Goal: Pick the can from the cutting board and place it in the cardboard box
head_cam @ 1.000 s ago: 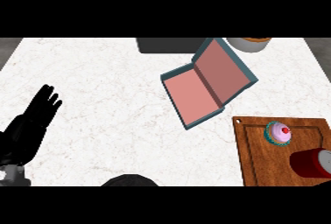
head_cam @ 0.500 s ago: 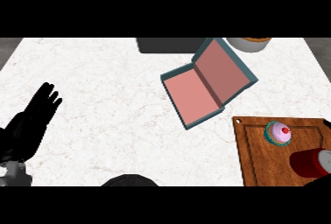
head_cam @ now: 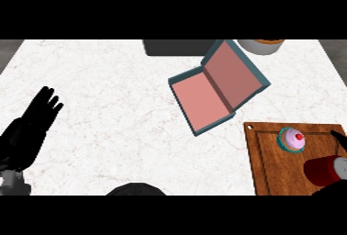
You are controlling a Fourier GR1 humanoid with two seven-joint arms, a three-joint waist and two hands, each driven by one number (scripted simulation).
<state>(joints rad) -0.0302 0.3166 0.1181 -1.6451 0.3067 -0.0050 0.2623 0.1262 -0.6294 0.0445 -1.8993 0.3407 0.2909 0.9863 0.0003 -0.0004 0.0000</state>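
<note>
While the left hand (head_cam: 30, 131) rests open at the left edge, the right hand's fingers (head_cam: 339, 137) reach the red can (head_cam: 327, 170) on the cutting board (head_cam: 267, 160), grip unclear, the open box (head_cam: 217, 87) apart.

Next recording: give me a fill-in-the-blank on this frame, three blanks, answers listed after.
1. The red can stands on the wooden ____.
2. Beside the can on the cutting board sits a pink ____.
3. The open cardboard box has a ____ interior.
4. The left hand rests open at the view's left edge.

Missing words: cutting board; cupcake; pink
</note>
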